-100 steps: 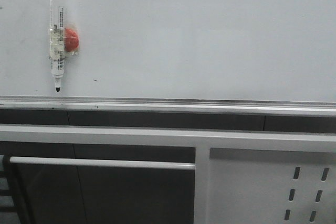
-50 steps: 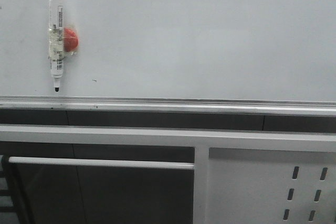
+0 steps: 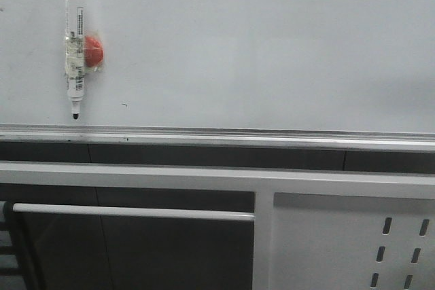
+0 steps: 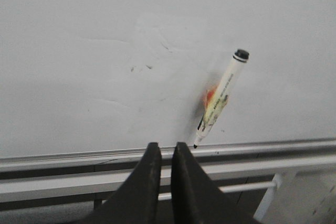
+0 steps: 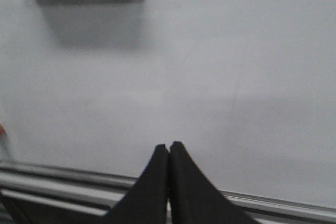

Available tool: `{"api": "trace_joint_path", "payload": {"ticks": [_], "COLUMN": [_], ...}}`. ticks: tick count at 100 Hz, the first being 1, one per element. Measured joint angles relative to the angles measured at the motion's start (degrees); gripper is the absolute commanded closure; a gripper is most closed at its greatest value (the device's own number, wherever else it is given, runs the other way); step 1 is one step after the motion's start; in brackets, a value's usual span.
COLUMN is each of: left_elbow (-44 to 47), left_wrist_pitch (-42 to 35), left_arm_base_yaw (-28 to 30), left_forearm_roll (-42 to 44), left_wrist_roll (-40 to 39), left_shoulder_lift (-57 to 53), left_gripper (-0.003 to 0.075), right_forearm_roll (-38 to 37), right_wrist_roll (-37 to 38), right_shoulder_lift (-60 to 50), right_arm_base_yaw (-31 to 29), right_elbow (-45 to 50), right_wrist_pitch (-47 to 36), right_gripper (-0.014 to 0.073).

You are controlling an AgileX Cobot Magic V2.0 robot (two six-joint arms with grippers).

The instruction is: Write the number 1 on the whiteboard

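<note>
A: Where's the marker (image 3: 74,42)?
B: Stuck upright on the whiteboard (image 3: 272,45), around 10 o'clock, tip down by a red magnet (image 3: 94,51). No 1 drawn yet.
A: Grip?
B: Probably light, stiff, slick plastic; pinch mid-barrel. Left gripper (image 4: 163,153) and right gripper (image 5: 168,150) both pressed together, holding nothing.

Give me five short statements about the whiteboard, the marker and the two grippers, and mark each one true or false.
1. A white-barrelled marker with a black cap hangs on the large glossy pale whiteboard, tip down. True.
2. A black number 1 is already drawn on the whiteboard. False: no such stroke shows.
3. The left gripper grips the marker. False: its fingers are nearly together, empty, with the marker apart on the board.
4. The right gripper is shut with nothing in it. True.
5. A red round magnet sits behind the marker. True.
</note>
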Motion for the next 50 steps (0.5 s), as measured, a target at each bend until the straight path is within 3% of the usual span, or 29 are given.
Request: {"api": "trace_joint_path", "payload": {"ticks": [10,26,50], "left_elbow": [-3.19,-4.22,-4.22], "left_wrist_pitch": [0.61,-1.26,-15.02], "left_arm_base_yaw": [-3.57,-10.67,-21.45], "left_forearm_roll": [4.32,10.82,9.66], "left_wrist_roll": [2.58,3.38,3.46], "left_shoulder_lift": [6.80,16.15,27.30], "left_gripper": [0.0599,0.0599,0.0590], "right_forearm_roll": [1.75,5.56,8.08], "right_wrist_roll": [-9.85,-15.35,-16.90], "right_shoulder_lift": [5.64,12.31,15.13], "right_arm_base_yaw": [0.29,0.43,0.43], "right_elbow": [-5.27,-7.29,-7.29], "right_wrist_pitch": [6.06,8.64,8.74], "right_gripper": [0.0503,0.0303,0.0293]}}
